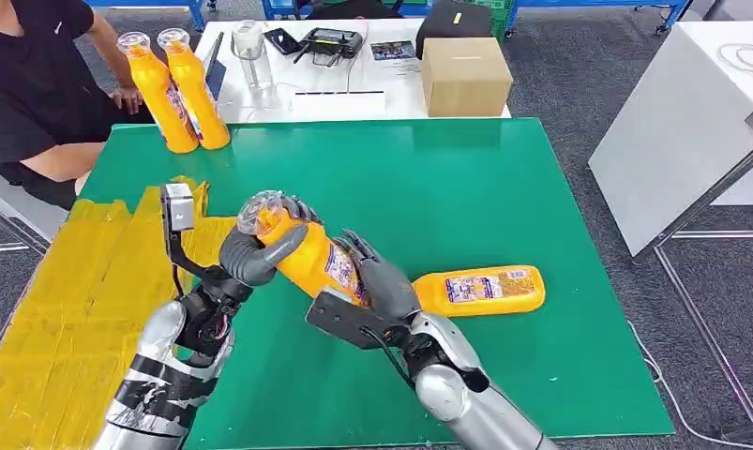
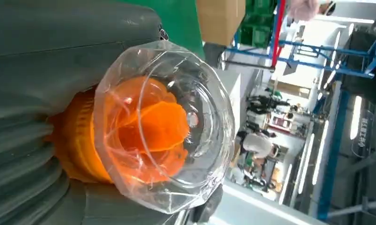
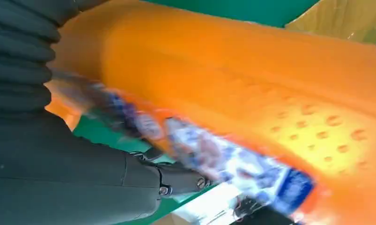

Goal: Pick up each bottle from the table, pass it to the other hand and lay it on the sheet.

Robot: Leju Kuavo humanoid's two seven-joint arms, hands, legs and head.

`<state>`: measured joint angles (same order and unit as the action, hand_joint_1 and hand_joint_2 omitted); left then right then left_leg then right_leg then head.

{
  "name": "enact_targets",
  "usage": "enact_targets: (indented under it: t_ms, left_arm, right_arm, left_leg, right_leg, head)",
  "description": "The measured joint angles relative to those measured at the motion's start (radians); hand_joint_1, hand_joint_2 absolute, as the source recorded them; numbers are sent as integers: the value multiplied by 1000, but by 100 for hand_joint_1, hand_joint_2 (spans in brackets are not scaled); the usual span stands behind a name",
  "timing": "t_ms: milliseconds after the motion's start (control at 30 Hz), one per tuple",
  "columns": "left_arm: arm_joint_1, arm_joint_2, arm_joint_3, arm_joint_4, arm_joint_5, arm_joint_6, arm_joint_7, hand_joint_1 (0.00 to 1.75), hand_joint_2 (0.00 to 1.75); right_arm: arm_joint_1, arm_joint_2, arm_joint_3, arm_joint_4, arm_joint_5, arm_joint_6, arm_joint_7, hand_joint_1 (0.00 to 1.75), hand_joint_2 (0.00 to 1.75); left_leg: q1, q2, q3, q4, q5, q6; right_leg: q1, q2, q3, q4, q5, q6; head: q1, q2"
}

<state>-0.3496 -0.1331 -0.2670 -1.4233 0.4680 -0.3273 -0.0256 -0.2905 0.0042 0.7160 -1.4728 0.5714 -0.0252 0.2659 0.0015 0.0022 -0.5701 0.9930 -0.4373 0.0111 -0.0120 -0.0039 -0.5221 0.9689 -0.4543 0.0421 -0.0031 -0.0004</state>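
Green matting (image 1: 504, 187) covers your table, with the yellow sheet (image 1: 82, 291) at its left edge. Midway between, your left hand (image 1: 250, 255) wraps the neck of an orange bottle (image 1: 308, 255) below its clear cap (image 1: 260, 212), while your right hand (image 1: 384, 281) is open beside the labelled body: only the left grips now, so you are likely finishing a handover. A second bottle (image 1: 480, 290) lies flat near the right; two more (image 1: 180, 89) stand at the far left, beside a seated person (image 1: 35, 84).

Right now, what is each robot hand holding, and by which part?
The left robot hand grips one orange bottle around its neck just below the clear cap; the right robot hand is open beside its labelled lower body, holding nothing.
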Motion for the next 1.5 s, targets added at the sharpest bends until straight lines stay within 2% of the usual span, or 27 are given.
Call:
enact_targets:
  t_ms: [200,567,733,867,1133,1500]
  left_arm:
    - [-10,10,24,-51,-342,135,-115,175,175]
    - [-32,52,74,-113,-732,266,-145,175,175]
    - [-33,104,78,-127,-1213,469,-181,175,175]
    - [-25,145,61,-112,-1514,555,-161,175,175]
    - [-35,188,5,42,-1669,579,-125,175,175]
    - [-91,235,-48,275,-1709,535,-105,175,175]
  right_arm:
    - [24,-22,-16,-52,41,0,0,0,0]
    - [95,-94,-53,-186,105,5,0,0,0]
    - [166,-147,-94,-292,136,6,-13,0,0]
    - [236,-195,-137,-389,140,3,-29,0,0]
    - [294,-236,-161,-470,146,4,-36,0,0]
    - [308,-269,-163,-500,142,4,-25,0,0]
  left_leg:
    - [0,0,0,0,0,0]
    - [0,0,0,0,0,0]
    - [0,0,0,0,0,0]
    - [0,0,-1,0,0,0]
    - [0,0,-1,0,0,0]
    - [0,0,-1,0,0,0]
  right_leg:
    - [0,0,0,0,0,0]
    - [0,0,0,0,0,0]
    - [0,0,-1,0,0,0]
    - [0,0,-1,0,0,0]
    - [0,0,-1,0,0,0]
    - [0,0,-2,0,0,0]
  head:
    - [0,0]
    - [0,0]
    - [-1,0]
    - [0,0]
    - [0,0]
    - [0,0]
